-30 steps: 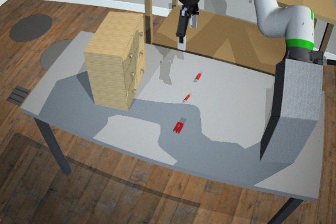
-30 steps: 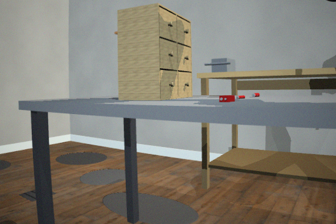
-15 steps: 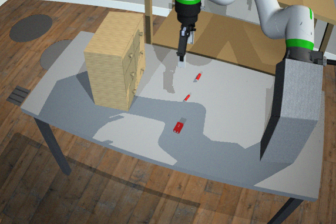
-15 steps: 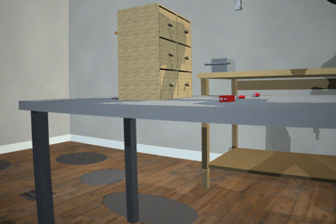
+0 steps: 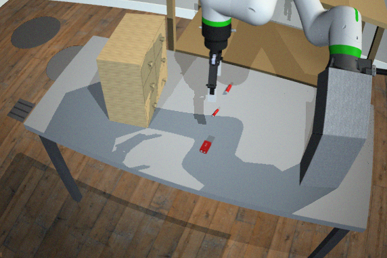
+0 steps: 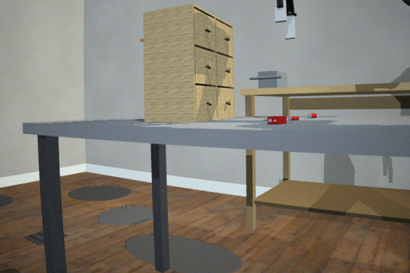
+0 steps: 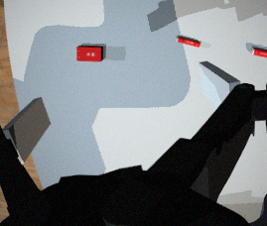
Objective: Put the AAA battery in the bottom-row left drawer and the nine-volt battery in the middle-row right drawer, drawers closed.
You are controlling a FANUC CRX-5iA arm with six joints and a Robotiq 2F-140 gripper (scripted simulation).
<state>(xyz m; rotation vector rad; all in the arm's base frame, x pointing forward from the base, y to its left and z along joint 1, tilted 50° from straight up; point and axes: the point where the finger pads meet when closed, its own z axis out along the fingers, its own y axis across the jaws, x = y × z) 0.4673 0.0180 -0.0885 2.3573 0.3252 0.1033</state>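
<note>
The small chest is a light wooden box standing upright on the table, with six drawers in three rows of two, each with a small round knob. All its drawers sit pushed in, flush with its front. The nine-volt battery is a red block lying flat, well apart from the chest. There are two slim red cylinders; the smaller one, the AAA battery, lies on its side between the block and the longer one.
</note>
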